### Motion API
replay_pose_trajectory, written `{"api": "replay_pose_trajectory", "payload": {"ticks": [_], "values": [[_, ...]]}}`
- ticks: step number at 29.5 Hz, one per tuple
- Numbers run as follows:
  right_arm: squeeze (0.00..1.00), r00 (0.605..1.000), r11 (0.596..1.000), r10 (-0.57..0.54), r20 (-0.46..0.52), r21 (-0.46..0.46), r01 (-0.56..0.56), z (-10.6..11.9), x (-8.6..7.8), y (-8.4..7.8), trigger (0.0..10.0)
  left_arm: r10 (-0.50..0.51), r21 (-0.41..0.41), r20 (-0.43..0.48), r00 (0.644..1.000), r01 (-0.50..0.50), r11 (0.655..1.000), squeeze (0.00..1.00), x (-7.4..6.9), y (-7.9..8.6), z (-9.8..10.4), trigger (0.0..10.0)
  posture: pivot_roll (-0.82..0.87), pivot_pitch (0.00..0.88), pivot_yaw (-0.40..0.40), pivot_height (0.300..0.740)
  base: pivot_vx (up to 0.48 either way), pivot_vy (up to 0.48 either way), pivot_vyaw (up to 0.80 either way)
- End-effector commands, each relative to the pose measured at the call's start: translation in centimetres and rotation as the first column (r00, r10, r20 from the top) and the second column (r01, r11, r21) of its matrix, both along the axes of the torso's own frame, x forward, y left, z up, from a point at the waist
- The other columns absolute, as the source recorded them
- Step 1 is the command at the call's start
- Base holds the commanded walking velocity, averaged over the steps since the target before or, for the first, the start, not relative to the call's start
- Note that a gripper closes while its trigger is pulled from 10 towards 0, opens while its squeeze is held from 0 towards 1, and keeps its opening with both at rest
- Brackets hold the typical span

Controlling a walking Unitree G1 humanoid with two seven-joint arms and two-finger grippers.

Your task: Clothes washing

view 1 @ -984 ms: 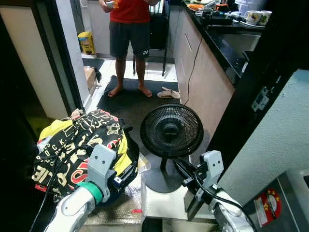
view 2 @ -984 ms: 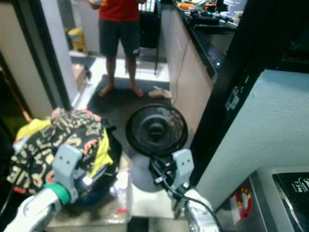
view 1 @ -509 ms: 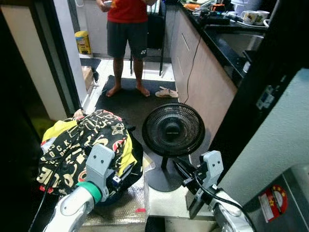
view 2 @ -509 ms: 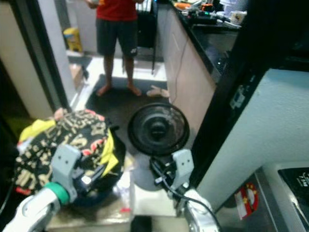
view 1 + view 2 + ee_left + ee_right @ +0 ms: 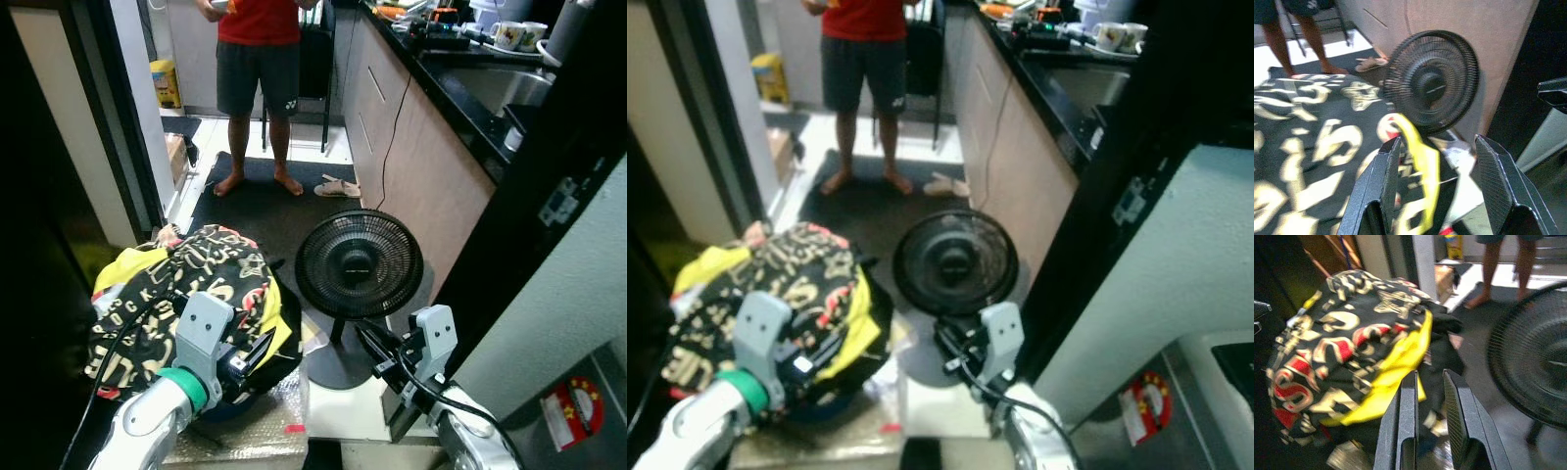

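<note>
Bright kitchen beyond, deep shade close in; one eye sharp, the other soft.

Light is strongest on the pale tiled floor strip [image 5: 211,137] at the far end; the dark doorway at the robot's left is nearly black; the glossy black stone worktop [image 5: 460,73] carries pale glare; the left eye view is crisp, while the right eye view is hazy and washed out; in the left wrist view the round black wire-grille floor fan [image 5: 1431,81] and the black, yellow and red printed clothes heap [image 5: 1303,137] are smeared with motion blur; the right wrist view is soft too, its near edges dim.
</note>
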State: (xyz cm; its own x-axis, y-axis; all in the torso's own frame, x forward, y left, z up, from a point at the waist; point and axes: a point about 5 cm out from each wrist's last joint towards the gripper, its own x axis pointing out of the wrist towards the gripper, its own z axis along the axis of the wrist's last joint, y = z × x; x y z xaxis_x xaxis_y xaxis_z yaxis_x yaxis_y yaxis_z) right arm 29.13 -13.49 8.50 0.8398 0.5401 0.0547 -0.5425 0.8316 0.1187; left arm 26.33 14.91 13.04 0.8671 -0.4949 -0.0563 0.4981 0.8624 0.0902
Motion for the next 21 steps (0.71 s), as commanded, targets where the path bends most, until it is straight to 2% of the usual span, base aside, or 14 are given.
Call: {"api": "replay_pose_trajectory", "payload": {"ticks": [1,21], "values": [[0.0,1.0,1.0,0.003,-0.015,-0.011,-0.003,-0.4,-0.17,-0.11,10.0,-0.003,-0.005,-0.021,1.0,0.003,1.0,0.0,-0.14,-0.09,-0.42,10.0,0.08,0.0,-0.022,0.74,0.0,0.0,0.0],[0.0,1.0,1.0,0.008,-0.017,-0.011,-0.008,-0.44,-0.26,0.01,10.0,-0.005,0.009,-0.019,1.0,0.006,1.0,0.0,-0.21,-0.16,-0.5,10.0,0.08,0.006,-0.022,0.74,0.0,0.0,0.0]]}}
